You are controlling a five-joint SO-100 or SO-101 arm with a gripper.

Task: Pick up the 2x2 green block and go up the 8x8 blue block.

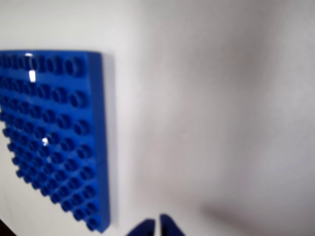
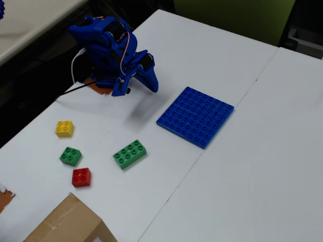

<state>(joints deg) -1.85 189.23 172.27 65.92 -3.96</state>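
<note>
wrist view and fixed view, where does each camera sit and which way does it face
Wrist view: rides on the arm, looks down at the white table; gripper tips enter at the bottom edge.
Fixed view: stands high off the table, looks down across it at the whole blue arm and the bricks.
Shared: the 8x8 blue block.

1. We see a white table (image 2: 262,151) under everything in the fixed view.
2. The 8x8 blue block (image 2: 196,116) is a deep, even blue, its top patterned with a regular grid of round studs; in the wrist view (image 1: 54,132) small white glints sit on it.
3. The 2x2 green block (image 2: 70,156) is plain green.
4. The longer brick (image 2: 130,154) is a slightly brighter green.
5. We see a yellow brick (image 2: 64,128) and a red brick (image 2: 81,177).
6. The arm (image 2: 108,43) is blue, as are the gripper (image 1: 158,227) tips.
7. The cardboard box (image 2: 65,224) is brown.
</note>
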